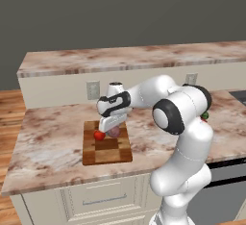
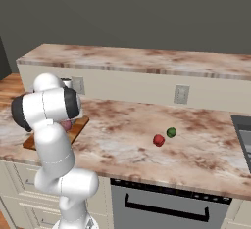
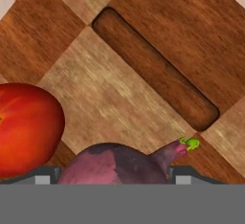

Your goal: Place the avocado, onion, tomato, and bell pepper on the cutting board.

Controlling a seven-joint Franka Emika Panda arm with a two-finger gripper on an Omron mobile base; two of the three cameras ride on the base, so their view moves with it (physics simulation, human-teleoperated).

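Hand view, onion point(image 3: 115, 163) between spread jaws, tomato point(image 3: 26, 129) beside

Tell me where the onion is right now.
The onion sits on the cutting board, at its far end beside the tomato; in the hand view it lies between the gripper's open fingertips.

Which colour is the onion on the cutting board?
Dull purple-pink, with a small green tip; the onion shows best in the hand view.

Glossy white rounded arm point(image 1: 185, 137), black joint bands, white base.
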